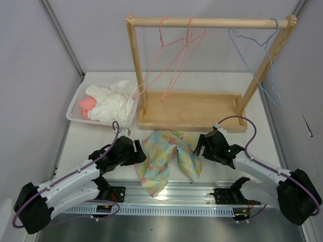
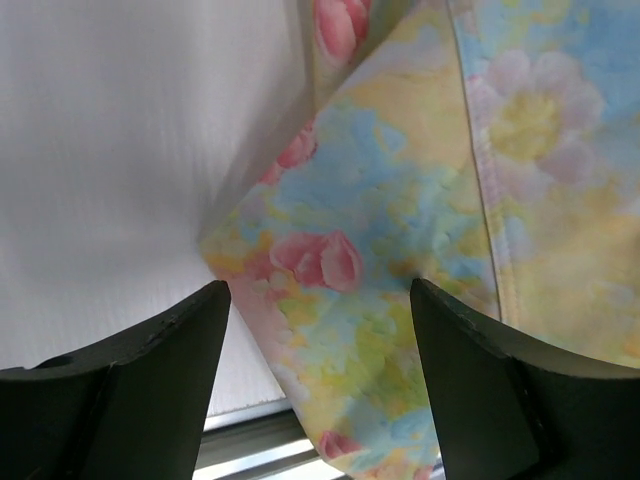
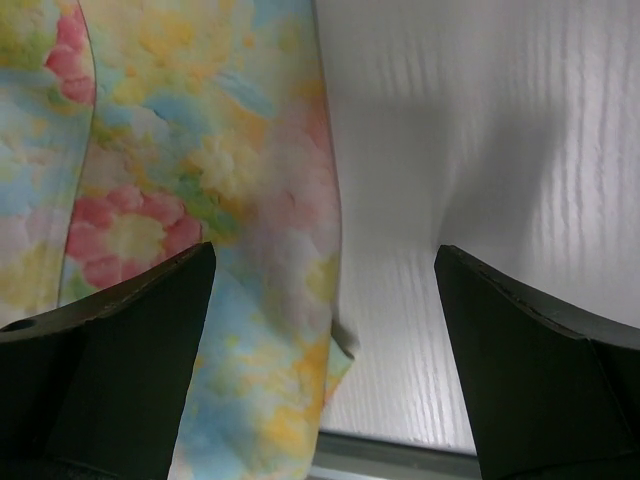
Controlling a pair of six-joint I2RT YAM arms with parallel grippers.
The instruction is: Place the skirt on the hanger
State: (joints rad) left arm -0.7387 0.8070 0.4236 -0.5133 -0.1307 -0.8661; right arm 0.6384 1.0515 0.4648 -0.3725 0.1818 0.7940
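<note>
- The skirt (image 1: 169,156) lies bunched in the lower middle of the overhead view, on the table (image 1: 83,137) just in front of the wooden rack (image 1: 202,22). Its lower end spills over the near metal rail.
- The hanger (image 1: 263,46) hangs by its hook at the upper right, on the rack's top bar, well apart from the cloth.
- The left gripper (image 2: 320,300) stands wide open over the skirt's left edge and has hold of nothing.
- The right gripper (image 3: 325,260) is open even wider. The skirt's right edge lies between its fingers, unclamped.
- Risk: each gripper straddles only an edge, half cloth and half bare table. I reckon a close here may catch a thin fold, and the skirt could slip out on the lift.
- Risk: the cloth is folded over on itself. Raised by two bunched corners, the waist may stay shut against the hanger.
- Risk: the hanger hangs loose, so a nudge could swing it or knock it off the bar.
- Count:
  - one skirt
  - one blue hanger
  - two pink hangers (image 1: 169,63)
  - one rack
  - one basket (image 1: 74,108)
  - one heap of white cloth (image 1: 113,103)
  - one coral cloth (image 1: 87,104)
  - two arms
</note>
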